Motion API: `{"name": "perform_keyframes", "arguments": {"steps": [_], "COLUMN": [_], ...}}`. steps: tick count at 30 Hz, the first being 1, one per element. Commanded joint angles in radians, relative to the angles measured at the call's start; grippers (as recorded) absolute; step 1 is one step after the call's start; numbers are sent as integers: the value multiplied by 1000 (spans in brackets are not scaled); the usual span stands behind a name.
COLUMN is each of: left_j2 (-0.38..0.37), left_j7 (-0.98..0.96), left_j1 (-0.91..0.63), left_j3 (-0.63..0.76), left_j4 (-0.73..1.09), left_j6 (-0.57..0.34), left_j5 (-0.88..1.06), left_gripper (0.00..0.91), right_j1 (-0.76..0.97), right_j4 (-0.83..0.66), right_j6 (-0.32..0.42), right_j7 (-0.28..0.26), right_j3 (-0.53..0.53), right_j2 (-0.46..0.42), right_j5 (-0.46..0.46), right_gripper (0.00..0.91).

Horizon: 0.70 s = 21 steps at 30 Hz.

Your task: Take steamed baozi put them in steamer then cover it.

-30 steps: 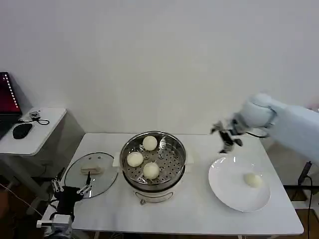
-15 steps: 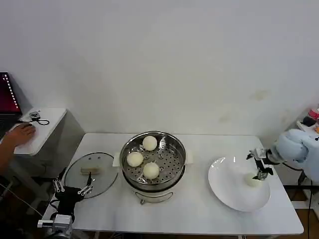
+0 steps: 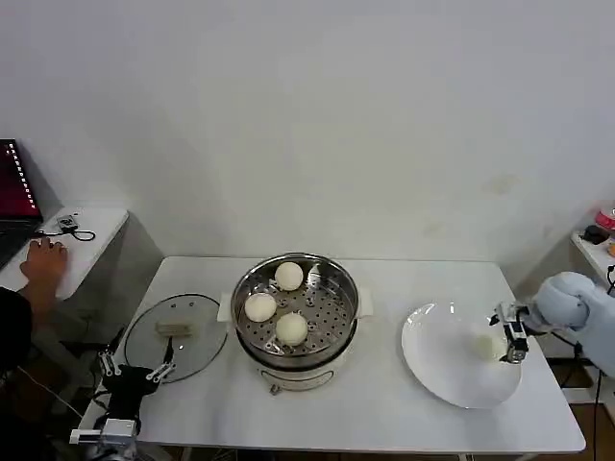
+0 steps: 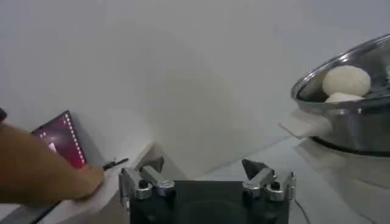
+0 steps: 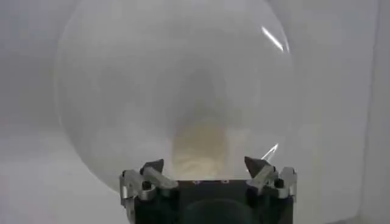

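- The steamer [image 3: 296,312] sits about mid-table [image 3: 384,413], lid off, and three steamed baozi are lying on its perforated tray: one at the back [image 3: 288,276], one on the robot's left side [image 3: 259,307], one at the front [image 3: 291,328]. They're apart from each other, not stacked.
- The fourth baozi [image 3: 485,346] is over on the white plate [image 3: 437,370] to the steamer's right, toward the plate's right side. It's the only thing on the plate.
- The right gripper [image 3: 509,336] is down at that bun, just beside it at the plate's right edge. In the right wrist view its fingers [image 5: 152,167] stand spread wide with the bun [image 5: 198,149] between and ahead of them, not touching it as far as can be told. So it's open, holding nothing.
- The glass lid [image 3: 176,336] lies flat on the table left of the steamer, knob up, near the pot's side handle.
- The left gripper [image 3: 135,370] is parked high off the table's front left corner, just by the lid's edge, fingers apart and empty.
- The buns are round, so they have no real long axis or direction. The steamer stands upright, open side up.
- Hard to make out: the plate bun looks pale and washed out against the plate, and the gripper covers its right edge. From the left wrist view the steamer is cut off at the frame, with only two buns peeking over its rim [image 4: 341,91].
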Motion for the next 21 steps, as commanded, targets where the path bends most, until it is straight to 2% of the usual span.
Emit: {"name": "perform_keyframes", "arguments": {"steps": [1,14,17,21], "left_j2": [1,-5,-9,-10], "left_j7": [0,0,-1,-2], "left_j1": [-1,1,3,4], "left_j3": [1,4,4,3], "left_j4": [-1,1,0,-1], "left_j6": [1,0,-1,-1], "left_j5": [1,5,7,8], "left_gripper": [907,907,907,907], "right_j1": [-71,-44,-45,-46], "right_j4": [-80,-130,-134,-138], "right_j6": [5,3,2,0], "right_j7": [3,25,23,23], "right_j3": [52,51,49,51], "right_j2": [51,99,105,109], "right_j5": [-33,-31,-35,-41], "right_gripper": [907,907,877,776]}}
